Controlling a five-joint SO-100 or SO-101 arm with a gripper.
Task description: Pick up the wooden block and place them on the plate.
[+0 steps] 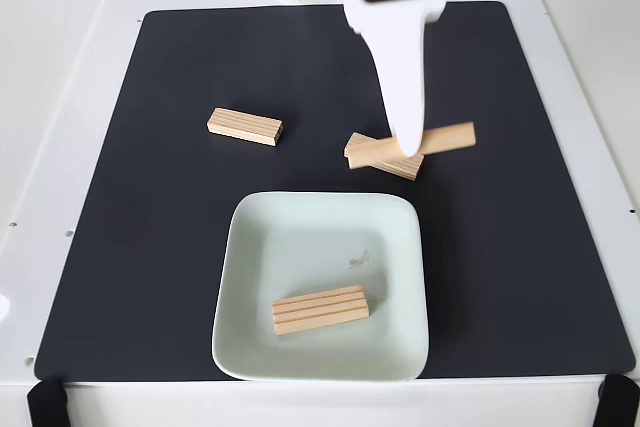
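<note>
Gripper [408, 144] clamps a wooden block [448, 136] over another block [380, 157]; one lies on the plate [400, 217]

White plastic arm [405, 57], smooth tapered shell, black motor block at top.

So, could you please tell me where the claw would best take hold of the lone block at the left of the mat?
Probably at the middle of the block, coming straight down from above, with the fingers closing across its short width. It lies flat on the mat, apart from the other blocks, so both long sides are free.
</note>
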